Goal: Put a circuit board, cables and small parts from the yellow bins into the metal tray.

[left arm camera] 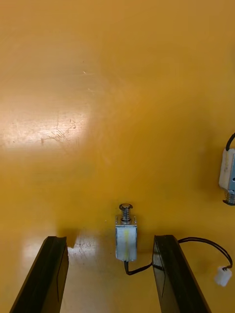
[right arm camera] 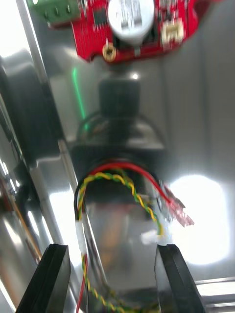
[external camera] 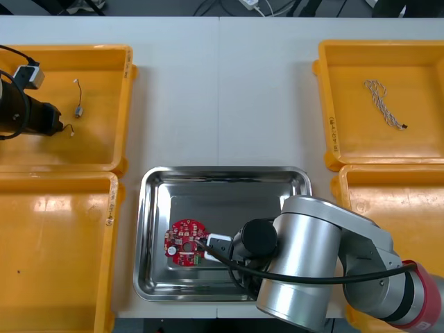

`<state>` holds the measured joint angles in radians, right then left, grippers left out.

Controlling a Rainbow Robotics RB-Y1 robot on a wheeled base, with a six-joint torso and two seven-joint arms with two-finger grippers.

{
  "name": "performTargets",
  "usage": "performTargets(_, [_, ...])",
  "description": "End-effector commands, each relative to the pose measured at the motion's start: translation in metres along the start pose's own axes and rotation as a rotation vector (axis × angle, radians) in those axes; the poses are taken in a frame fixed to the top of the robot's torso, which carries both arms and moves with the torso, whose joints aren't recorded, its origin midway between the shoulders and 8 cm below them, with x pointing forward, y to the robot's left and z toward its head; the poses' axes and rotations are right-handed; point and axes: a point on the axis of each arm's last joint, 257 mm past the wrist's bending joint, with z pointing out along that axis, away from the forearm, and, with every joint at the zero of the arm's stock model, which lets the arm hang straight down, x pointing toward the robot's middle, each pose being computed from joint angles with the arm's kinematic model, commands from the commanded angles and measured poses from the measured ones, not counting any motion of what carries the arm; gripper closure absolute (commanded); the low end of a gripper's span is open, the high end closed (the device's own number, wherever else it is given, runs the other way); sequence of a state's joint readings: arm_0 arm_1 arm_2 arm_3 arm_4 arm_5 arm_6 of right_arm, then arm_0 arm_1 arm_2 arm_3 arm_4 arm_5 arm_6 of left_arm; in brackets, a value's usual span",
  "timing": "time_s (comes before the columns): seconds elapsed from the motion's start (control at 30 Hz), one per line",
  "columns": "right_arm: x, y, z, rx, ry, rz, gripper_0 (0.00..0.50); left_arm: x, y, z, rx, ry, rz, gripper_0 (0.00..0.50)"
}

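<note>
Fingers [right arm camera: 51, 279] of your right gripper [right arm camera: 111, 249] stand spread low over the near half of the metal tray [external camera: 225, 172], pinching nothing. Between them a red and yellow cable [right arm camera: 122, 183] lies looped on the tray floor, and I judge it to be lying free rather than held. Just past the cable, toward the tray's left wall, the round red circuit board [external camera: 184, 243] sits flat on the floor. So you can count the board and one cable as in the tray.

Your left gripper [left arm camera: 108, 239] hangs in the left yellow bin [external camera: 97, 69], the one beyond the tray's far left corner. It is also spread wide. A small metal part [left arm camera: 126, 242] lies between its fingers, touched by neither. The part's black lead [left arm camera: 196, 240] runs past one finger to a white plug [left arm camera: 223, 277]. A second small metal part [left arm camera: 228, 171] lies near it in that bin. This looks like your next pick.

Left to do: the small parts, and the black and white twisted cable [external camera: 383, 104], which rests in the right yellow bin [external camera: 416, 69] beyond the tray's far right corner, well apart from the tray.
</note>
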<state>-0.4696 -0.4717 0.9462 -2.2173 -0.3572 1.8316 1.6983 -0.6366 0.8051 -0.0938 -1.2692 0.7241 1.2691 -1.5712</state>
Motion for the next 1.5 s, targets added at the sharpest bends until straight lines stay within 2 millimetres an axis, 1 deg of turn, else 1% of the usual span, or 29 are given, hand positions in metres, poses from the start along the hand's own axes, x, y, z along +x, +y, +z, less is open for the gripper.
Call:
performTargets(0.03, [-0.013, -0.013, -0.028, -0.012, -0.051, 0.026, 0.0, -0.03, -0.003, -0.01, -0.016, -0.059, 0.15, 0.0])
performTargets(0.07, [-0.01, -0.018, -0.032, -0.015, -0.047, 0.034, 0.0, -0.029, -0.003, -0.009, -0.016, -0.057, 0.149, 0.0])
performTargets(0.17, [-0.016, -0.032, -0.046, -0.019, -0.081, 0.057, 0.0, -0.029, -0.004, -0.009, -0.015, -0.056, 0.15, 0.0])
performTargets(0.2, [-0.016, -0.034, -0.047, -0.019, -0.086, 0.062, 0.0, -0.03, -0.004, -0.009, -0.014, -0.059, 0.15, 0.0])
performTargets(0.23, [-0.019, -0.041, -0.055, -0.02, -0.107, 0.075, 0.0, -0.029, -0.003, -0.009, -0.016, -0.058, 0.151, 0.014])
performTargets(0.27, [-0.02, -0.043, -0.056, -0.02, -0.111, 0.078, 0.0, -0.029, -0.004, -0.009, -0.014, -0.058, 0.151, 0.03])
performTargets(0.3, [-0.019, -0.047, -0.06, -0.024, -0.121, 0.09, 0.0, -0.029, -0.004, -0.009, -0.014, -0.057, 0.152, 0.104])
performTargets(0.33, [-0.019, -0.05, -0.062, -0.022, -0.124, 0.092, 0.0, -0.029, -0.004, -0.009, -0.015, -0.057, 0.151, 0.132])
performTargets(0.37, [-0.019, -0.058, -0.068, -0.022, -0.139, 0.11, 0.0, -0.027, -0.004, -0.007, -0.015, -0.056, 0.152, 0.263])
performTargets(0.4, [-0.019, -0.058, -0.068, -0.022, -0.139, 0.11, 0.0, -0.027, -0.004, -0.007, -0.015, -0.056, 0.152, 0.263])
performTargets(0.43, [-0.018, -0.067, -0.074, -0.017, -0.151, 0.123, 0.0, -0.027, -0.004, -0.005, -0.013, -0.064, 0.152, 0.374])
performTargets(0.47, [-0.016, -0.071, -0.078, -0.016, -0.157, 0.13, 0.0, -0.026, -0.005, -0.004, -0.011, -0.066, 0.153, 0.443])
performTargets(0.5, [-0.014, -0.077, -0.082, -0.01, -0.162, 0.142, 0.0, -0.026, -0.006, -0.003, -0.01, -0.069, 0.154, 0.498])
performTargets(0.67, [0.0, -0.106, -0.103, 0.009, -0.187, 0.2, 0.0, -0.024, -0.008, 0.0, -0.011, -0.069, 0.157, 0.499])
performTargets(0.7, [0.0, -0.106, -0.103, 0.009, -0.187, 0.2, 0.0, -0.024, -0.008, 0.0, -0.011, -0.069, 0.157, 0.499])
performTargets(0.73, [0.007, -0.117, -0.111, 0.014, -0.197, 0.225, 0.0, -0.023, -0.008, 0.001, -0.009, -0.066, 0.158, 0.5])
performTargets(0.87, [0.018, -0.143, -0.133, 0.038, -0.231, 0.283, 0.0, -0.02, -0.004, -0.002, -0.01, -0.054, 0.155, 0.498])
performTargets(1.0, [0.024, -0.169, -0.153, 0.084, -0.255, 0.329, 0.0, -0.018, 0.001, -0.01, -0.008, -0.034, 0.145, 0.5])
performTargets(1.07, [0.033, -0.185, -0.16, 0.106, -0.255, 0.37, 0.0, -0.018, 0.003, -0.016, -0.007, -0.025, 0.144, 0.5])
performTargets(1.13, [0.044, -0.205, -0.167, 0.121, -0.255, 0.432, 0.0, -0.018, 0.006, -0.023, -0.011, -0.016, 0.147, 0.5])
performTargets(1.17, [0.046, -0.21, -0.169, 0.124, -0.255, 0.446, 0.0, -0.018, 0.007, -0.025, -0.013, -0.015, 0.147, 0.499])
performTargets(1.23, [0.059, -0.233, -0.177, 0.149, -0.258, 0.517, 0.0, -0.018, 0.01, -0.032, -0.016, -0.007, 0.147, 0.499])
performTargets(1.27, [0.062, -0.238, -0.178, 0.155, -0.257, 0.526, 0.0, -0.018, 0.01, -0.033, -0.016, -0.004, 0.149, 0.5])
performTargets(1.37, [0.077, -0.264, -0.183, 0.158, -0.25, 0.608, 0.0, -0.016, 0.013, -0.044, -0.02, 0.012, 0.154, 0.5])
performTargets(1.4, [0.08, -0.269, -0.184, 0.16, -0.249, 0.621, 0.0, -0.017, 0.014, -0.046, -0.021, 0.013, 0.155, 0.5])
performTargets(1.43, [0.086, -0.278, -0.187, 0.171, -0.244, 0.647, 0.0, -0.016, 0.014, -0.051, -0.021, 0.02, 0.156, 0.5])
performTargets(1.5, [0.094, -0.29, -0.189, 0.182, -0.237, 0.68, 0.0, -0.015, 0.014, -0.058, -0.02, 0.03, 0.158, 0.5])
